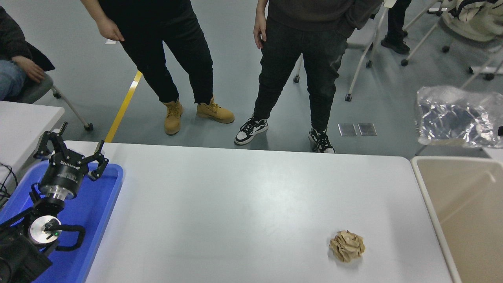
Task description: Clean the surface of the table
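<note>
Crumpled brown paper ball [347, 245], blue tray [92, 212], beige bin [467, 212], foil [456, 116].

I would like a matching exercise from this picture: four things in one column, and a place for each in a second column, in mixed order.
Things:
1. crumpled foil
2. brown paper ball
3. left claw
4. beige bin

Places:
A. above the blue tray
B. on the table surface, near its right front
C. in the air past the table's far right corner
D. beside the table's right edge

Pairs: 1-C, 2-B, 3-A, 4-D
</note>
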